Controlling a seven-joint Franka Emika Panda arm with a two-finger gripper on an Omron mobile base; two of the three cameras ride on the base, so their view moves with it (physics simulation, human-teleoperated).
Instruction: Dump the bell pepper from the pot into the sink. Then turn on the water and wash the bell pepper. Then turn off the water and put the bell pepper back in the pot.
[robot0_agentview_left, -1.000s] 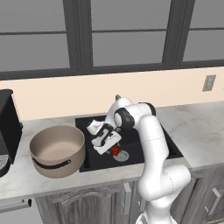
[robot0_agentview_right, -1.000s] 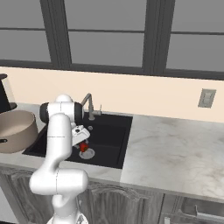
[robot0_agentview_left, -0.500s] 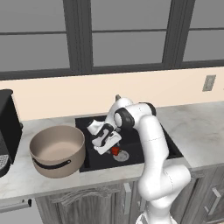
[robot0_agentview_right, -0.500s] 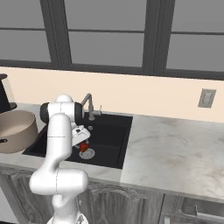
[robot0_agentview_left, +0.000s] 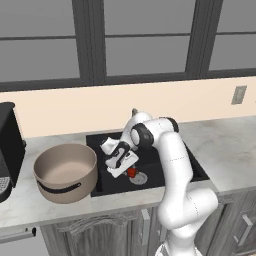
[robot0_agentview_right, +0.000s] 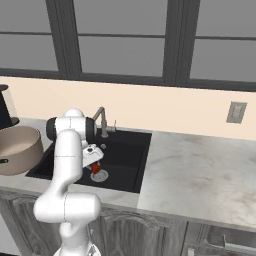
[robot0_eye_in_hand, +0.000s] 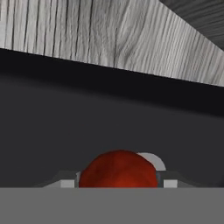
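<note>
The bell pepper (robot0_eye_in_hand: 118, 168), lying in the sink (robot0_agentview_left: 187, 162) just beside the drain (robot0_agentview_left: 140, 177), is bracketed closely by the fingertips of the lowered end effector (robot0_agentview_left: 128, 169), seemingly closed on it, presumably for return to the empty pot (robot0_agentview_left: 65, 172) left of the sink.

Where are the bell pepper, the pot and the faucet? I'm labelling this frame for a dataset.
bell pepper (robot0_eye_in_hand: 118, 169): hand view, middle of its red skin.
pot (robot0_agentview_left: 66, 170): left base view, pale inside floor.
faucet (robot0_agentview_right: 102, 120): right base view, upright stem behind the sink.
</note>
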